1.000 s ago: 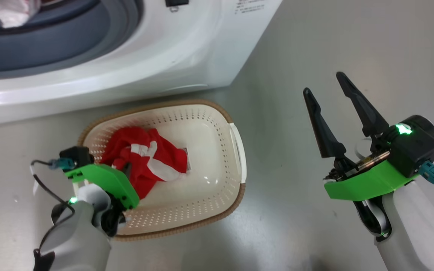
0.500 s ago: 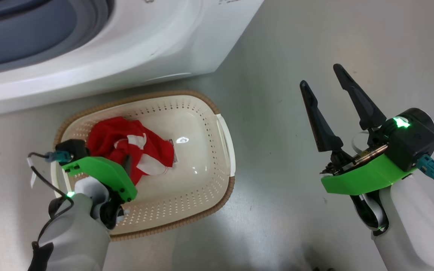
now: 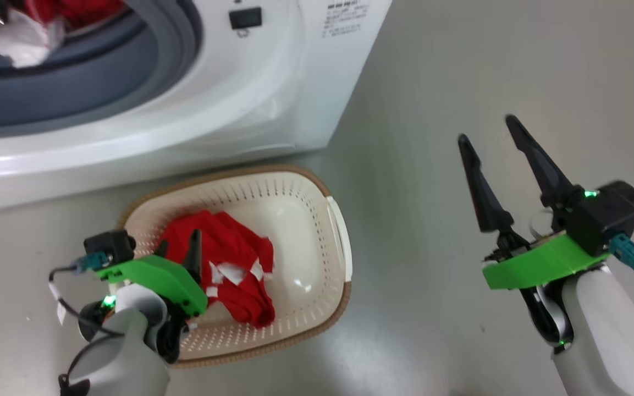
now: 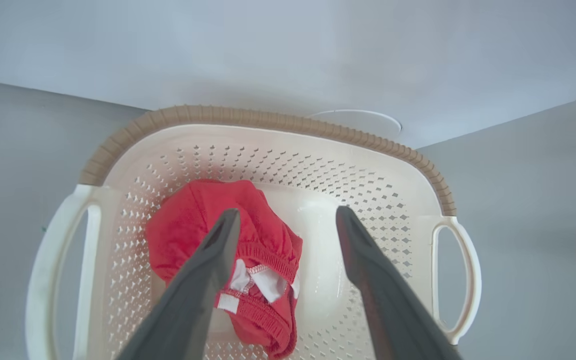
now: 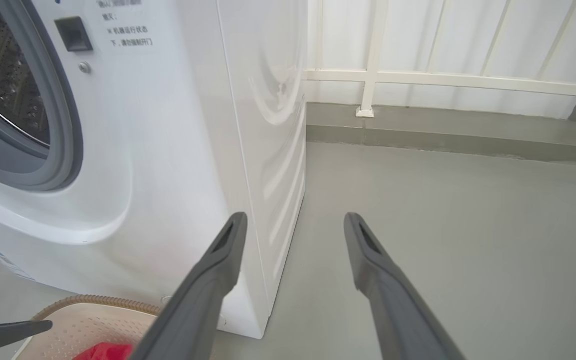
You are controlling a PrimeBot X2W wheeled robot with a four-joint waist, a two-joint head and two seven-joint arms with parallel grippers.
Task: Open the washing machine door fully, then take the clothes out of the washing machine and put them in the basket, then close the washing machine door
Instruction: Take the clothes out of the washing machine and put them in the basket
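Left tool [image 4: 286,214] has opened over clothes [image 4: 193,225] in basket [image 4: 268,117], washing machine [image 3: 273,82] label [image 3: 345,19] unreadable

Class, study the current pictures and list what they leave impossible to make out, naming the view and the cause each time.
1. Head view: how much red clothing lies in the washing machine drum; the top edge cuts it off.
2. Head view: the printed label wording; too small.
3. Left wrist view: the basket, near rim; the bottom edge cuts it off.
4. Left wrist view: part of the red garment; the left gripper covers it.
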